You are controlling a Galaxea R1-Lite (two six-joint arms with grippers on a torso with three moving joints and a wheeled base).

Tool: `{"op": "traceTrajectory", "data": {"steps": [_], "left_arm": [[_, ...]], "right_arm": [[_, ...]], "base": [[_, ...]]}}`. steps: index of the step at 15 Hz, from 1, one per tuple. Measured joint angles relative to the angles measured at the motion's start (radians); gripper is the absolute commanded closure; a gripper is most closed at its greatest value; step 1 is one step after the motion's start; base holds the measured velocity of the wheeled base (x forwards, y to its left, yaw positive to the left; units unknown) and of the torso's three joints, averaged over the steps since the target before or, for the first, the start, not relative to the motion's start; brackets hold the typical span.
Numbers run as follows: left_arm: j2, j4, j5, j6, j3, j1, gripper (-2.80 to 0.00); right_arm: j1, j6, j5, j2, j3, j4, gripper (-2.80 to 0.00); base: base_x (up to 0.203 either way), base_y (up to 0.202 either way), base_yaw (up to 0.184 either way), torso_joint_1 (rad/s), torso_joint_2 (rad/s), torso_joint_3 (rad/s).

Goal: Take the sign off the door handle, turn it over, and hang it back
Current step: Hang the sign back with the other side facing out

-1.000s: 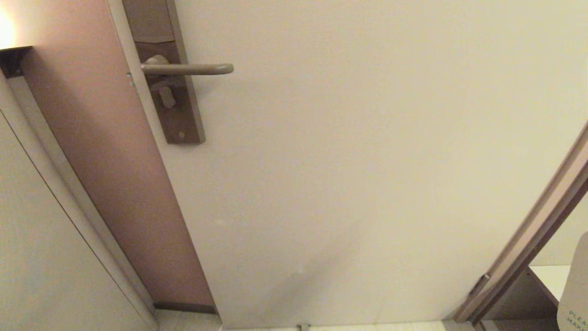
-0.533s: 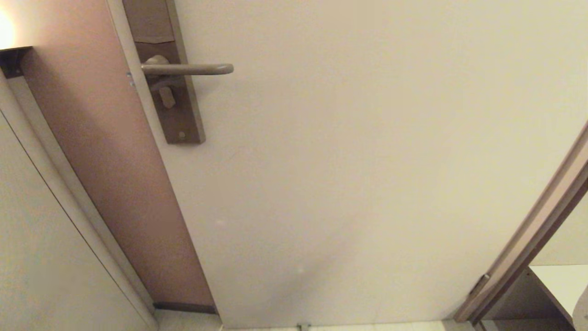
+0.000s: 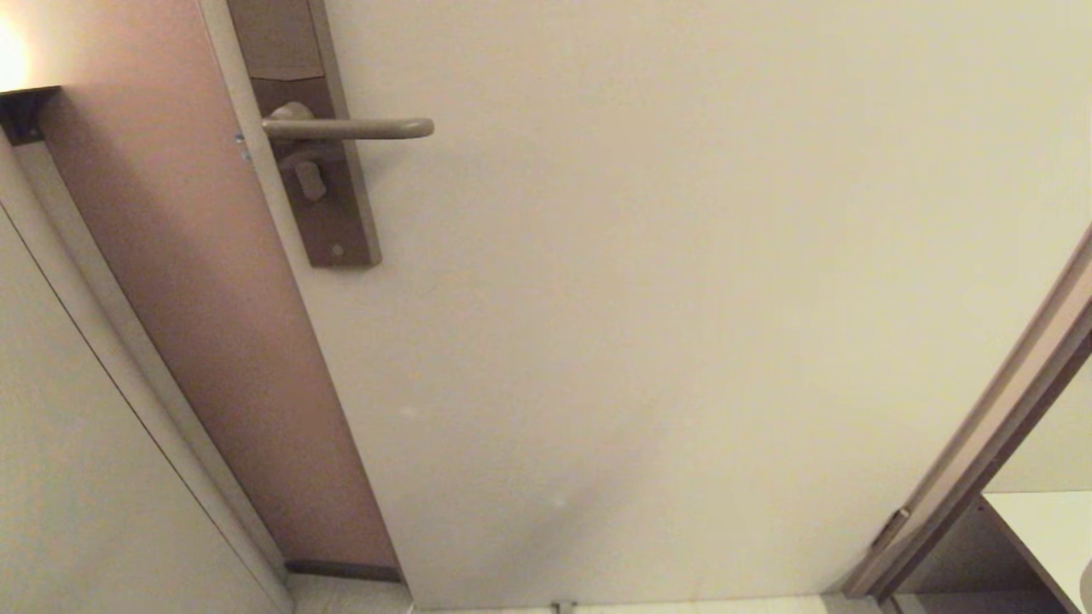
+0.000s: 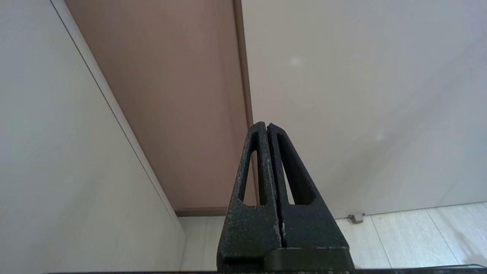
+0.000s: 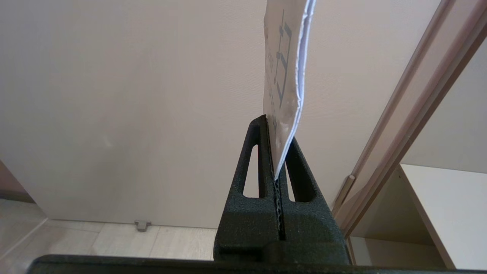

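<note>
door handle (image 3: 345, 128) bare, level on its brown backplate (image 3: 328, 196) at upper left of the pale door (image 3: 682, 298). left gripper (image 4: 266, 127) pressed together on nothing, low before the door's edge. right gripper (image 5: 274, 129) clamped on the sign (image 5: 285, 72), held edge-on, white printed face showing, well apart from the handle.
</note>
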Motion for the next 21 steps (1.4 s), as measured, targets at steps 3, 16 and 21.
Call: {"op": "traceTrajectory", "data": {"steps": [3, 16, 21], "left_arm": [[0.000, 0.000, 0.000, -0.001, 0.000, 0.000, 0.00], [0.000, 0.000, -0.001, 0.008, 0.000, 0.000, 0.00], [0.000, 0.000, 0.001, -0.030, 0.000, 0.000, 0.00]], "right_arm": [[0.000, 0.000, 0.000, 0.000, 0.000, 0.000, 0.00], [0.000, 0.000, 0.000, 0.000, 0.000, 0.000, 0.00], [0.000, 0.000, 0.000, 0.000, 0.000, 0.000, 0.00]], "base": [[0.000, 0.000, 0.000, 0.000, 0.00, 0.000], [0.000, 0.000, 0.000, 0.000, 0.00, 0.000], [0.000, 0.000, 0.000, 0.000, 0.00, 0.000]]}}
